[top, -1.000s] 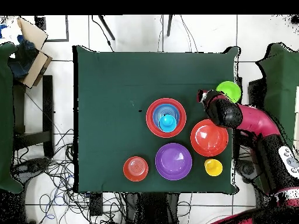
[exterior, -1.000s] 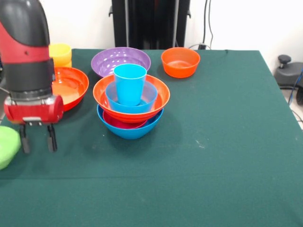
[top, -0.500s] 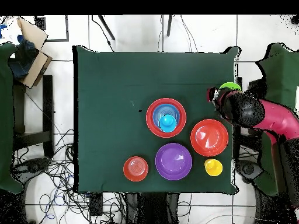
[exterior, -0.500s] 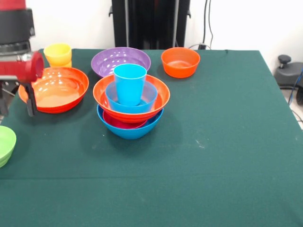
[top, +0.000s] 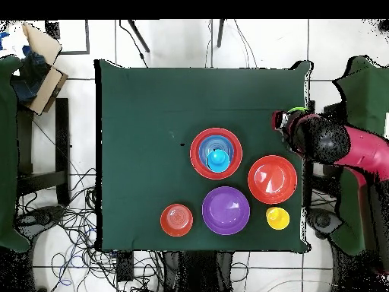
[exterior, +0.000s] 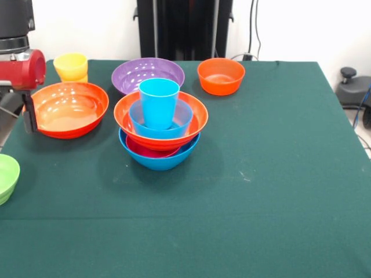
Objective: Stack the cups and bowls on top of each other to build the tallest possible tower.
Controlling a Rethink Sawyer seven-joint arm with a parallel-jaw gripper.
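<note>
The tower point(exterior: 160, 134) stands mid-table: a large blue bowl point(exterior: 159, 159), a magenta bowl point(exterior: 149, 150), a large orange bowl point(exterior: 194, 119), a medium blue bowl point(exterior: 182, 119) and the sky blue cup point(exterior: 158, 101) upright on top. It also shows in the overhead view point(top: 216, 153). My gripper point(exterior: 13, 128) hangs open and empty at the left edge, beside another large orange bowl point(exterior: 69, 109). One finger point(exterior: 28, 119) shows. The lime green bowl point(exterior: 7, 176) lies in front of it. The yellow cup point(exterior: 71, 66), the purple bowl point(exterior: 148, 74) and the small orange bowl point(exterior: 220, 75) stand along the back.
In the overhead view my arm point(top: 342, 148) reaches in over the table's right edge and covers most of the lime bowl point(top: 298, 111). A cardboard box point(top: 42, 57) and cables lie on the floor off the table point(top: 152, 99).
My gripper has risen from low over the table beside the lime bowl. It stays empty. The lime bowl shifted slightly; no other bowl or cup moved.
</note>
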